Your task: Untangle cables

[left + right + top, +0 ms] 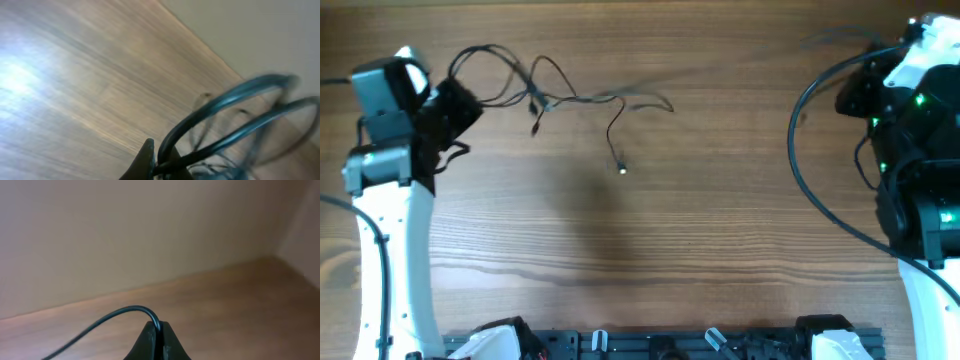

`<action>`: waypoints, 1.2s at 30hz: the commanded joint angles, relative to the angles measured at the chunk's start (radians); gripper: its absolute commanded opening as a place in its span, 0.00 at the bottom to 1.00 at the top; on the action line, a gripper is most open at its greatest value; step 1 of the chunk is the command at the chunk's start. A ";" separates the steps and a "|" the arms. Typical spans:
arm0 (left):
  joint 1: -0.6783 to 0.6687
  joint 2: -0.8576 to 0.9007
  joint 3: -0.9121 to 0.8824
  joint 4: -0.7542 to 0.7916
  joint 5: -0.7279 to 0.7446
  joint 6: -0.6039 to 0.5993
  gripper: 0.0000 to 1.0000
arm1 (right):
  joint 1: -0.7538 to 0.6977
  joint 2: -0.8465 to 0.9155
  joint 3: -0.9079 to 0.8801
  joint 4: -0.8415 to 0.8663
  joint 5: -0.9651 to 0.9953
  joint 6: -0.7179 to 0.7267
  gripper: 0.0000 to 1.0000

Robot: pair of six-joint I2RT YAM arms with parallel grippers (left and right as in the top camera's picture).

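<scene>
- The cables are very thin black cords. They hang in a loose tangle above the far-left part of the table.
- The tangle forms one open loop at its left end, a crossing cluster in the middle, and a wavy strand running out to the right.
- Two tails hang toward the near edge. The longer one ends in a silvery plug that shows as a bright dot. The shorter one ends in a dark plug just below the cluster.
- The left end of the loop meets the left gripper, which sits at the tangle's left edge.
- In the left wrist view the cables sweep up as large blurred arcs and converge at the fingertips of the left gripper. The jaws are closed down on the bundle. Blur hides the exact gap.
- In the right wrist view a single cord rises from the tip of the right gripper and curves down to the left. The two fingers are pressed together, with the cord pinched between them.
- The right arm stands at the far-right of the table, well apart from the tangle. Its own thick black wire arcs beside it.
- A plain pale wall rises behind the table edge.
</scene>
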 commanded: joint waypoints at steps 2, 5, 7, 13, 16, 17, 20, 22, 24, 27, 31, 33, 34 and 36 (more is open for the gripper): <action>0.079 -0.017 0.003 -0.010 0.079 -0.018 0.07 | -0.005 0.068 0.016 -0.082 0.208 0.052 0.04; 0.080 0.001 0.003 -0.045 0.009 -0.018 0.08 | -0.005 0.154 0.016 -0.170 0.285 0.099 0.04; 0.078 0.031 0.003 -0.074 0.012 -0.019 0.10 | -0.005 0.213 0.016 -0.206 0.284 0.106 0.04; 0.043 0.149 0.003 -0.129 0.132 0.026 0.89 | -0.005 0.356 0.016 -0.256 0.282 0.119 0.04; 0.008 0.182 0.003 -0.129 0.232 0.042 0.96 | -0.005 0.369 0.016 -0.255 0.213 0.116 0.04; -0.013 0.192 0.003 -0.129 0.238 0.042 0.96 | -0.005 0.372 0.016 -0.256 0.203 0.116 0.05; -0.112 0.212 0.003 -0.121 0.235 0.045 1.00 | -0.005 0.397 0.016 -0.261 0.203 0.116 0.21; -0.161 0.220 0.003 -0.112 0.230 0.045 1.00 | -0.005 0.410 0.016 -0.267 0.202 0.117 0.42; -0.202 0.229 0.003 -0.103 0.229 0.045 1.00 | -0.005 0.428 0.016 -0.262 0.117 0.093 0.65; -0.250 0.247 0.003 -0.079 0.229 0.045 1.00 | -0.005 0.463 0.015 -0.246 -0.224 -0.017 0.80; -0.257 0.260 0.003 -0.045 0.229 0.044 1.00 | -0.001 0.532 0.000 -0.273 -0.748 -0.013 0.80; -0.257 0.260 0.003 -0.038 0.229 0.034 1.00 | 0.006 0.564 -0.021 -0.290 -0.882 -0.010 0.80; -0.257 0.260 0.003 -0.038 0.229 0.034 1.00 | 0.015 0.575 -0.035 -0.294 -0.910 -0.010 0.80; -0.257 0.260 0.003 -0.038 0.229 0.034 1.00 | 0.045 0.591 -0.058 -0.309 -0.922 -0.011 0.80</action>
